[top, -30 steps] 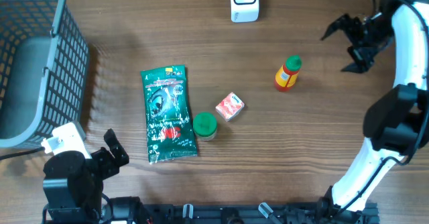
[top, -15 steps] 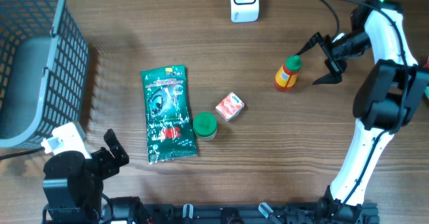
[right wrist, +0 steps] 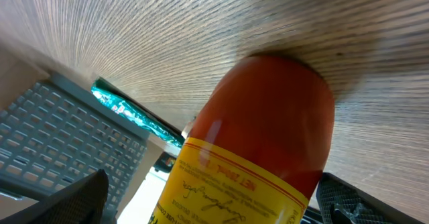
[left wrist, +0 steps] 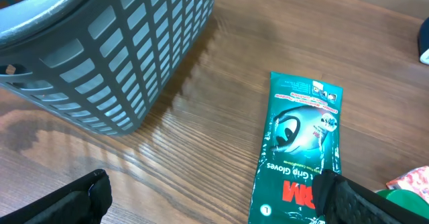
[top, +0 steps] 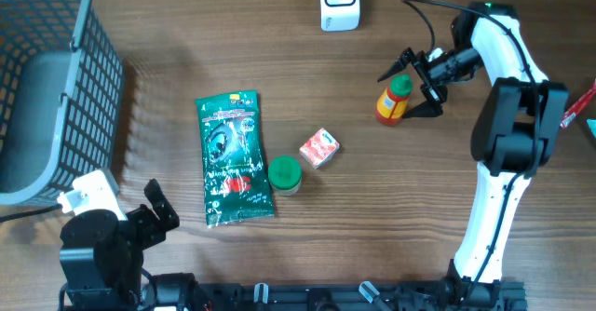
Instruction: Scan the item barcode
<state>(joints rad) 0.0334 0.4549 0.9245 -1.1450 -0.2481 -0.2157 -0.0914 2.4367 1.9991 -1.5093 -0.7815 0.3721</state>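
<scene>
An orange sauce bottle (top: 391, 104) with a green cap and yellow label stands right of centre on the wooden table. My right gripper (top: 400, 95) is open, one finger on each side of the bottle. In the right wrist view the bottle (right wrist: 261, 137) fills the space between the spread fingers of the right gripper (right wrist: 214, 204), with a gap only on the left. A white scanner (top: 340, 2) stands at the far edge. My left gripper (top: 158, 209) sits open at the near left, holding nothing. The left gripper (left wrist: 211, 204) looks down on the grey basket and the green glove packet.
A green glove packet (top: 233, 157) (left wrist: 301, 150) lies left of centre, with a green-lidded jar (top: 284, 173) and a small red-and-white box (top: 319, 148) beside it. A grey mesh basket (top: 47, 87) (left wrist: 120, 49) fills the far left. A red object (top: 577, 111) shows at the right edge.
My right gripper has swung left from the table's right side and now straddles the bottle, which has shifted slightly left. The left arm has not moved.
</scene>
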